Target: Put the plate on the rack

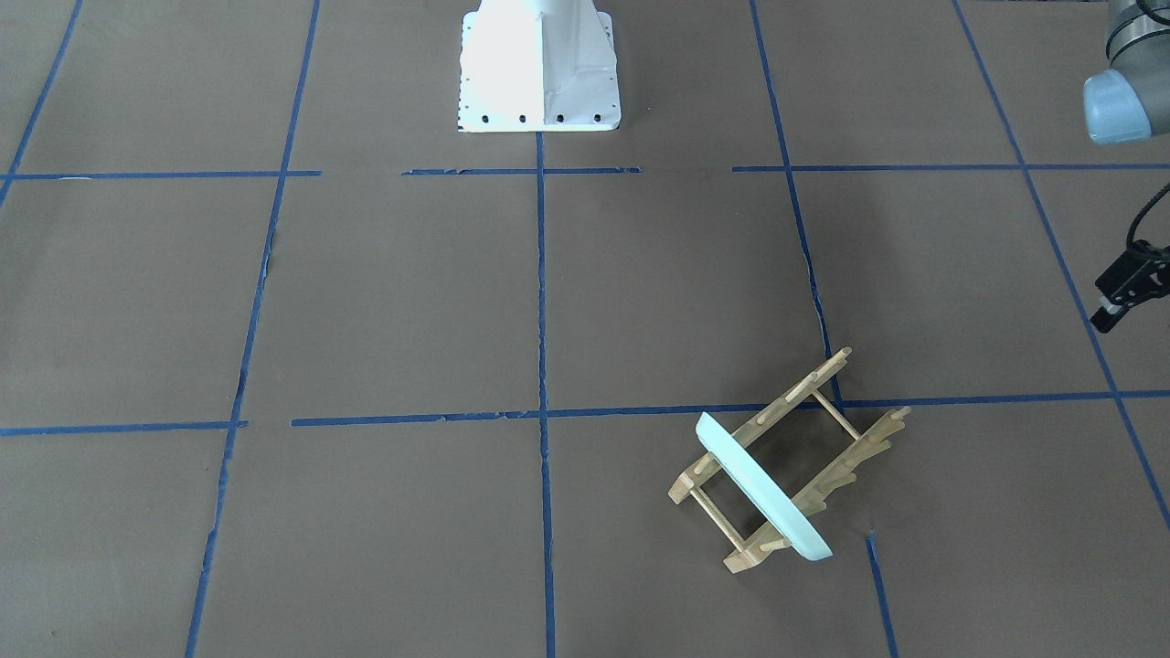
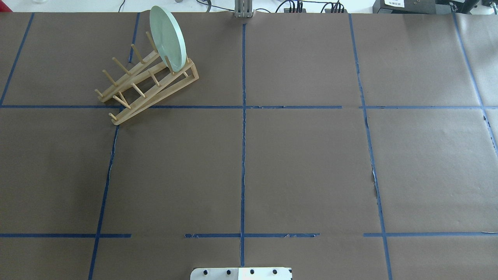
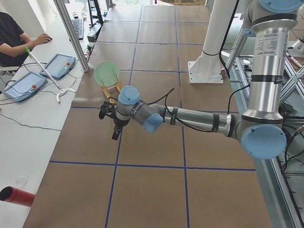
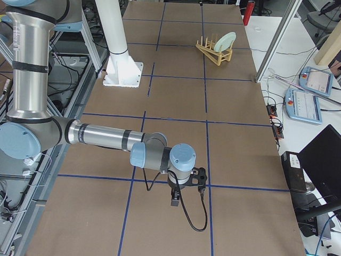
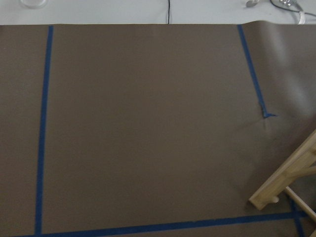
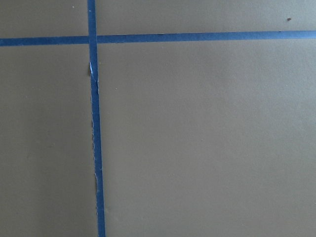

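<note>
Plate (image 2: 168, 38) stands on edge between the pegs at the far end of the rack (image 2: 144, 83), on the robot's left half of the desk (image 2: 311, 163). Left tool (image 3: 115, 130) hangs near the rack, and right tool (image 4: 176, 197) is well apart from it. I cannot tell whether either is released or clenched.

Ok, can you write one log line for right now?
round mint-green plate: on edge in light wooden rack | left gripper: off the rack | right gripper: far from rack | task: looks done
</note>
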Controlling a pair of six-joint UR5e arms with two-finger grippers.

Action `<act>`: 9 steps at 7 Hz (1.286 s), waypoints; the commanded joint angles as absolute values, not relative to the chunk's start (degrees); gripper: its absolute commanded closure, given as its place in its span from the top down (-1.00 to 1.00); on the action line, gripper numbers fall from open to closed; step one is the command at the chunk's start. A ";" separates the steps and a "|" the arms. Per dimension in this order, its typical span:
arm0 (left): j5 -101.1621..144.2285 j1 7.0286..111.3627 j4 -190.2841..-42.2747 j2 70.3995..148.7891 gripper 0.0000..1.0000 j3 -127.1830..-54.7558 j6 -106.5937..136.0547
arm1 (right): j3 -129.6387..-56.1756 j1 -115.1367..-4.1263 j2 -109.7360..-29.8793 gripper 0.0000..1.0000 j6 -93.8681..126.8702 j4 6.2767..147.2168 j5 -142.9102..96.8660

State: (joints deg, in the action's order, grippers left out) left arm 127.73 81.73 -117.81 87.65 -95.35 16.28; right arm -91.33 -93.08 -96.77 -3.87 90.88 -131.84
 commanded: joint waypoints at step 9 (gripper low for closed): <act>133.86 101.78 -93.52 79.02 1.00 -98.00 -7.04 | -91.32 -93.08 -96.77 1.00 -3.87 90.88 -131.84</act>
